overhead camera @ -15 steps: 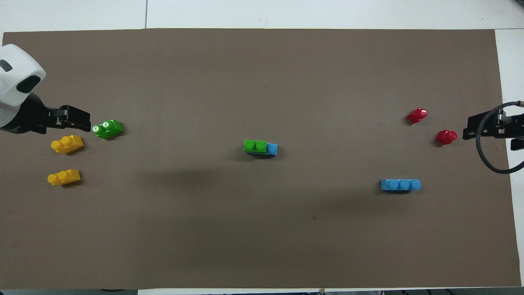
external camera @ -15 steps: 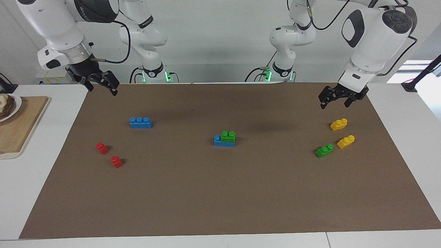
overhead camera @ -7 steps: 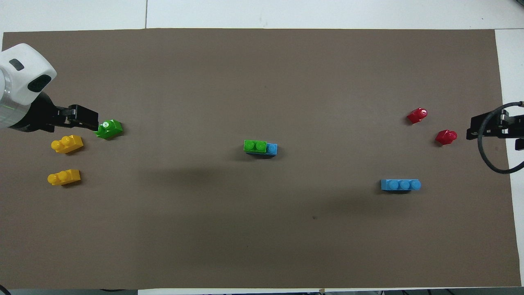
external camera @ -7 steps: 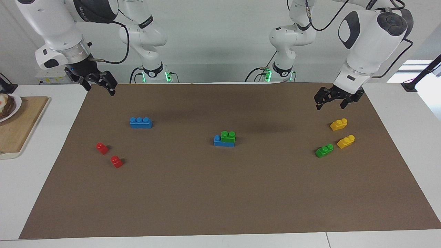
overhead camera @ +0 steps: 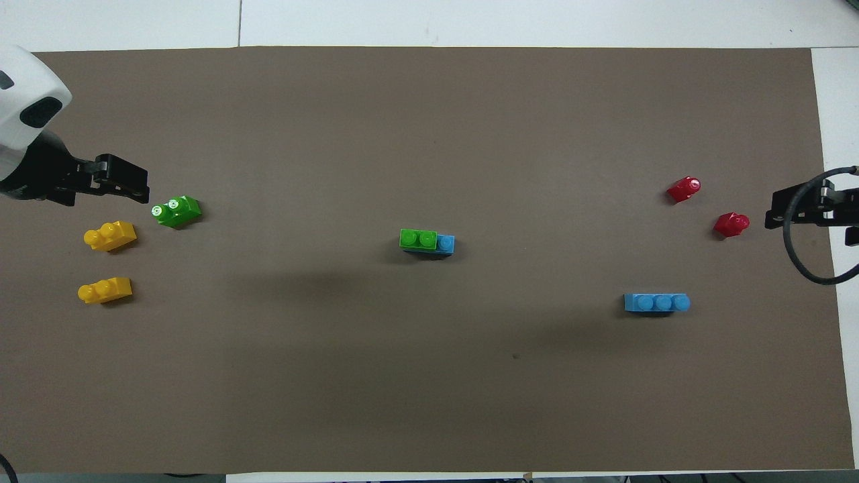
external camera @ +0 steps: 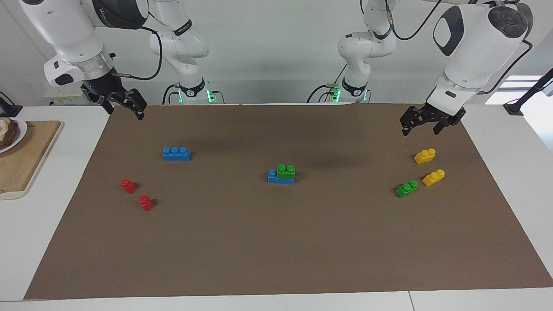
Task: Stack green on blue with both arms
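Note:
A green brick [external camera: 286,171] sits on one blue brick [external camera: 274,177] at the mat's middle, leaving one blue stud bare; the pair also shows in the overhead view [overhead camera: 418,239]. A second green brick [external camera: 407,188] [overhead camera: 176,211] lies loose toward the left arm's end. A second blue brick [external camera: 176,153] [overhead camera: 656,302] lies alone toward the right arm's end. My left gripper [external camera: 425,124] [overhead camera: 127,188] hangs open and empty over the mat by the yellow bricks. My right gripper [external camera: 126,106] hangs open and empty over the mat's edge at the right arm's end.
Two yellow bricks [external camera: 424,156] [external camera: 433,177] lie beside the loose green brick. Two red bricks [external camera: 128,185] [external camera: 146,202] lie farther from the robots than the loose blue brick. A wooden board [external camera: 26,160] with a plate [external camera: 17,131] lies off the mat at the right arm's end.
The left gripper swung slightly toward the table's middle, then back toward its own end. The right gripper barely moved. No brick moved.

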